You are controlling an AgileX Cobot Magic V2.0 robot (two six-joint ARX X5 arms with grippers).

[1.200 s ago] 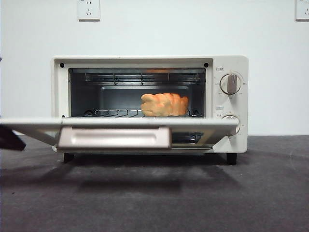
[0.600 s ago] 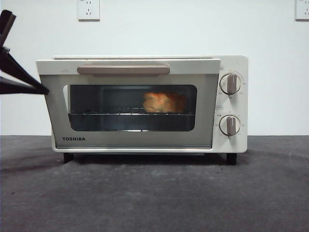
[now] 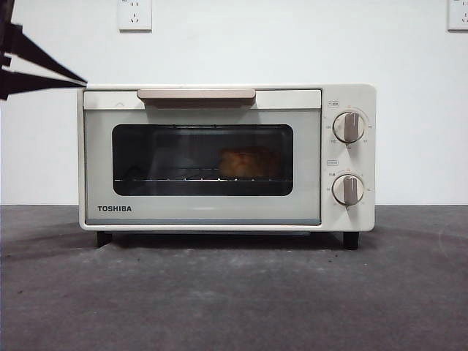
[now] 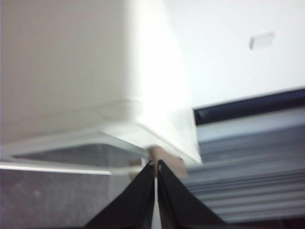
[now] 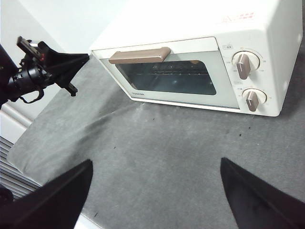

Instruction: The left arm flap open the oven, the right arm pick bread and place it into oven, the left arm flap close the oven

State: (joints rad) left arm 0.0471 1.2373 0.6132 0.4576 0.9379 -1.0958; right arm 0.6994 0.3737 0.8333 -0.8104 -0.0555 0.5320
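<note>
The cream-white oven [image 3: 205, 213] stands mid-table with its glass door shut and the beige handle [image 3: 196, 95] at the top. Through the window the golden bread [image 3: 247, 162] rests on the wire rack, right of centre. My left gripper [image 3: 82, 80] hovers at the oven's upper left corner, its jaws pressed together on nothing. Its own wrist view shows those jaws [image 4: 156, 164] close against the oven [image 4: 71, 71] corner. From the right wrist view, the left gripper [image 5: 85, 58] sits by the oven [image 5: 190, 21]. My right gripper [image 5: 155, 162] is open, held back above the table.
Two beige knobs [image 3: 349, 126] [image 3: 349, 189] sit on the oven's right panel. A white wall with sockets [image 3: 134, 14] rises just behind. Dark grey matting [image 3: 234, 292] spreads before the oven, and its edge [image 5: 28, 138] drops off on the left arm's side.
The oven door swung up from lying flat open to fully shut. My left gripper rose from below the door's left end to the oven's top left corner.
</note>
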